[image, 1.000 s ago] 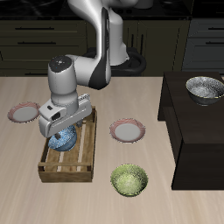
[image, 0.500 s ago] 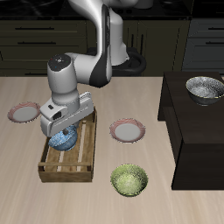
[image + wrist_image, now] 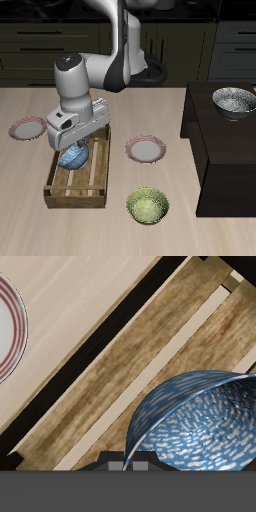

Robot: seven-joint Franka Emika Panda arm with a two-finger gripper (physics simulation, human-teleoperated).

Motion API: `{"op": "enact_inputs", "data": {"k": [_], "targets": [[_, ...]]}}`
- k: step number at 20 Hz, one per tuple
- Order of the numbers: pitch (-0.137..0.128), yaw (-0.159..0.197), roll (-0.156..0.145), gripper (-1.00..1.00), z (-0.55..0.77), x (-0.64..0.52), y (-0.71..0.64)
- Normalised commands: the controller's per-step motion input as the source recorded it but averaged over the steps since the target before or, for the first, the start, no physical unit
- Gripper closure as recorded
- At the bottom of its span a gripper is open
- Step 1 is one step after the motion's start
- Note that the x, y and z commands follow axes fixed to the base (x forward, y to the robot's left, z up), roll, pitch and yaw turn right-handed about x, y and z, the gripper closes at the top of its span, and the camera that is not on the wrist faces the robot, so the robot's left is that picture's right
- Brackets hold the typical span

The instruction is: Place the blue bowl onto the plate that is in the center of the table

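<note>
Step in hand: lift out — the end effector (image 3: 73, 152) is clamped on the rim of the blue bowl (image 3: 72, 156), which hangs tilted just above the wooden crate (image 3: 78, 180).
Doing it well: raise straight up until clear of the crate's walls, then carry across to the plate (image 3: 146, 149) at mid-table (image 3: 130, 230) and lower level.
Crate: slatted floor, nothing else inside.
Centre plate: bare.
Other pink-rimmed plate (image 3: 27, 128): bare.
Green bowl (image 3: 148, 207): looks unfilled, near the front edge.
</note>
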Motion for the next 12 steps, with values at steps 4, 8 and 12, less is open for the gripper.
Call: {"op": "enact_inputs", "data": {"k": [4, 8, 12], "targets": [[-0.088, -0.082, -0.045, 1.00, 0.48, 0.00, 0.05], [-0.102, -0.118, -0.046, 1.00, 0.63, -0.04, 0.00], [-0.063, -0.091, -0.018, 1.00, 0.48, -0.10, 0.06]]}}
